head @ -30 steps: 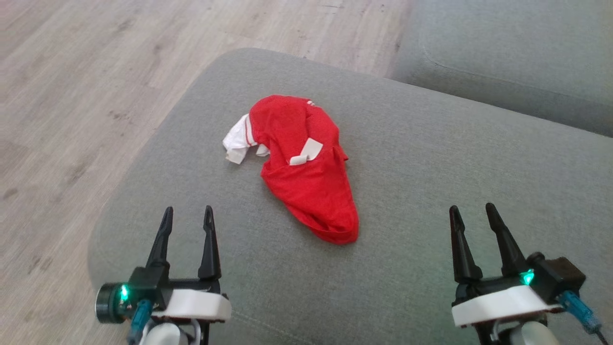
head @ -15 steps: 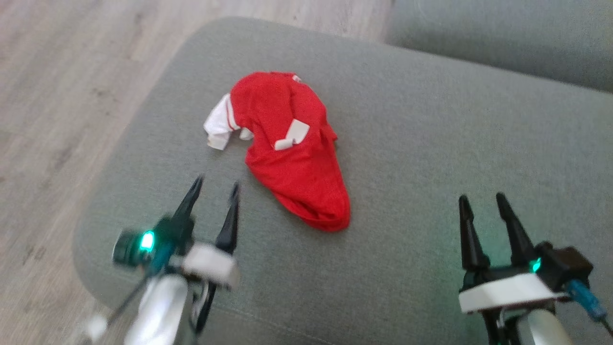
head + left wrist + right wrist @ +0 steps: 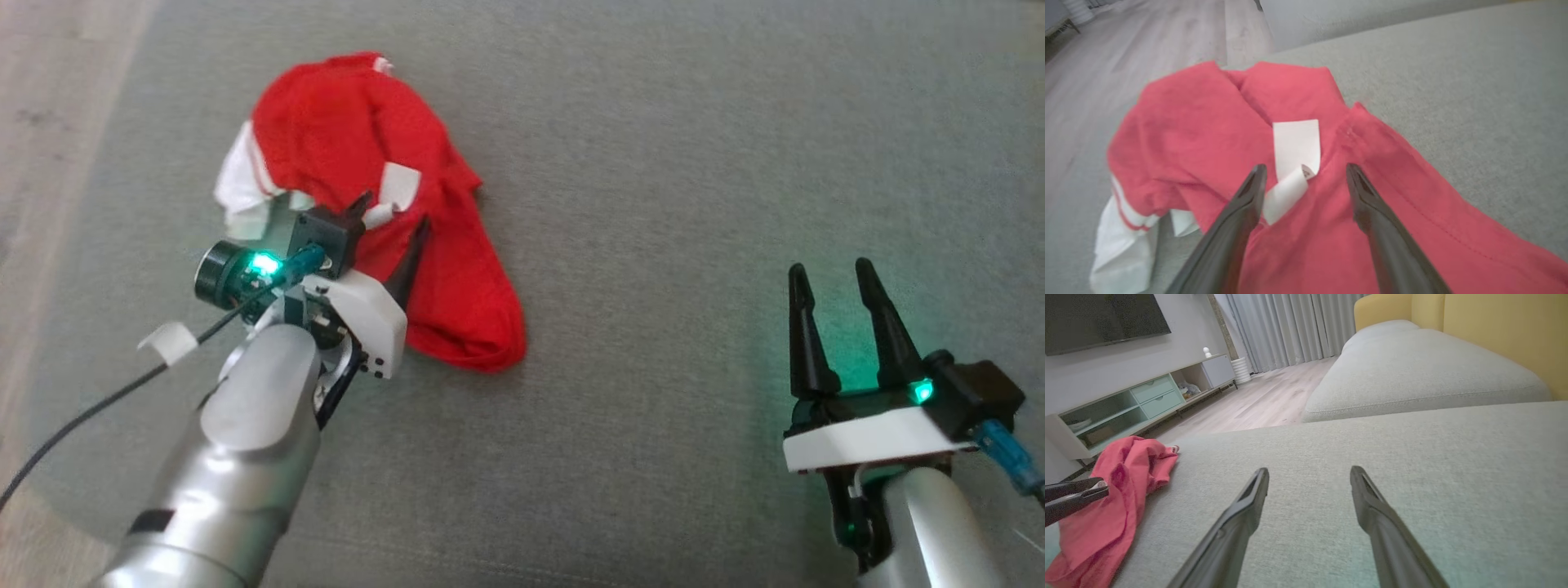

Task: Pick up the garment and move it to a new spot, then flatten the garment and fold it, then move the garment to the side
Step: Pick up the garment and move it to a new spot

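The red shirt [image 3: 343,147] lies crumpled in a loose heap at the upper left of the head view, on the grey sofa cushion [image 3: 694,163]. Its bunched tail runs down toward the middle of the frame. A white sleeve [image 3: 237,184] with red stripes pokes out at the heap's left edge, and a white label [image 3: 1296,141] sits curled on top.

The shirt looks light, thin and floppy. It should sag from any grip, slide easily over the upholstery, and take a squeeze without harm. A pinch through a raised fold of red cloth would likely hold better than the label, which might slip or lift only one layer.

The left pincer [image 3: 393,214] hovers right over the heap, fingers spread wide and holding nothing. In the left wrist view the label's curled end lies between them, close to the left finger; whether the tips touch the cloth I cannot tell. The right pincer [image 3: 829,268], likewise spread and empty, sits at the lower right over bare cushion, well apart from the shirt.
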Robot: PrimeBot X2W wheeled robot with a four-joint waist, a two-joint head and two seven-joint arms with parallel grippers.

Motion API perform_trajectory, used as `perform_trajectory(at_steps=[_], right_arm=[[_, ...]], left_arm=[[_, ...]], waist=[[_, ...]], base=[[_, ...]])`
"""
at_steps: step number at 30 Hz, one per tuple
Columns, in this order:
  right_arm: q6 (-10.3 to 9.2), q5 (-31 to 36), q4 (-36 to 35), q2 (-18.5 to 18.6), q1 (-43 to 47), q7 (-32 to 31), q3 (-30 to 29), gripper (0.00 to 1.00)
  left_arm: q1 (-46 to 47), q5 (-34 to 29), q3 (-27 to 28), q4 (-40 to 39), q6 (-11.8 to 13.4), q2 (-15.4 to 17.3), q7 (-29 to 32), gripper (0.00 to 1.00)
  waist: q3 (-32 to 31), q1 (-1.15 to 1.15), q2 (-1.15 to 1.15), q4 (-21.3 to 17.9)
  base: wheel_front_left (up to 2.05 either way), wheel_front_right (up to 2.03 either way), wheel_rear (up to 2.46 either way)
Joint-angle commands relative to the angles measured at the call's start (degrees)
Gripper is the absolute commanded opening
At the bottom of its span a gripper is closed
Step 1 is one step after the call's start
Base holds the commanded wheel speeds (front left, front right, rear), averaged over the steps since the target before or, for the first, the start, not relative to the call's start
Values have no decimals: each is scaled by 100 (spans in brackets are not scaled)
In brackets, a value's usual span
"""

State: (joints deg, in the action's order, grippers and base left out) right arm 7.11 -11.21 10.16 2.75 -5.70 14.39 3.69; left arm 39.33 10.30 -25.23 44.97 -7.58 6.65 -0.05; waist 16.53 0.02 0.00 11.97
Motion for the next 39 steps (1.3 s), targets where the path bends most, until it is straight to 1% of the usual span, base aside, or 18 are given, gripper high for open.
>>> perform_trajectory(at_steps=[1,4,8,9,10,11,12,15,18,22,25,27,30,33,38,39], right_arm=[[37,-58,-145,13,-175,61,134,100],[37,-84,-141,13,-203,61,126,100],[37,-114,-123,13,-210,61,122,100],[37,-119,-112,13,-209,61,114,100],[37,-124,-97,13,-207,61,105,100],[37,-128,-77,13,-202,61,94,100],[37,-132,-52,13,-196,61,85,100],[37,-140,32,13,-179,61,100,100],[37,-157,118,13,-140,61,127,100],[37,-223,213,13,-46,61,163,100],[37,-281,232,13,4,61,176,100],[37,-340,263,13,59,61,193,100],[37,-431,312,13,127,61,255,100],[37,-525,334,13,173,61,341,100],[37,-669,317,13,217,61,438,100],[37,-696,292,13,209,61,458,100]], left_arm=[[330,101,29,7,12,268,31,100],[512,200,-90,285,11,377,-18,100],[614,383,-372,581,10,389,-100,100],[630,441,-445,611,10,381,-152,97],[642,481,-537,629,10,377,-209,48],[645,517,-643,643,10,373,-269,17],[641,559,-747,657,10,371,-322,0],[610,648,-1042,672,10,399,-496,0],[558,746,-1210,610,9,429,-762,0],[561,820,-1288,371,9,479,-1125,0],[622,791,-1320,138,9,527,-1242,0],[704,757,-1322,-166,10,589,-1329,0],[869,680,-1297,-708,38,710,-1394,0],[1037,629,-1242,-1270,84,856,-1406,0],[1292,573,-1172,-2097,117,1121,-1236,0],[1379,569,-1143,-2345,130,1205,-1125,0]], waist=[[194,-2,0,-212],[232,-2,0,-278],[226,-2,0,-337],[214,-2,0,-342],[195,-2,0,-341],[164,-2,0,-334],[128,-2,0,-328],[-37,-2,0,-320],[-264,-2,0,-321],[-629,-2,0,-352],[-787,-2,0,-390],[-953,-2,0,-450],[-1158,-2,0,-589],[-1309,-2,0,-808],[-1405,-2,0,-1219],[-1369,-2,0,-1382]], base=[[0,0,0],[0,0,0],[0,0,0],[0,0,0],[0,0,0],[0,0,0],[0,0,0],[0,0,0],[0,0,0],[0,0,0],[0,0,0],[0,0,0],[0,0,0],[0,0,0],[0,0,0],[0,0,0]])
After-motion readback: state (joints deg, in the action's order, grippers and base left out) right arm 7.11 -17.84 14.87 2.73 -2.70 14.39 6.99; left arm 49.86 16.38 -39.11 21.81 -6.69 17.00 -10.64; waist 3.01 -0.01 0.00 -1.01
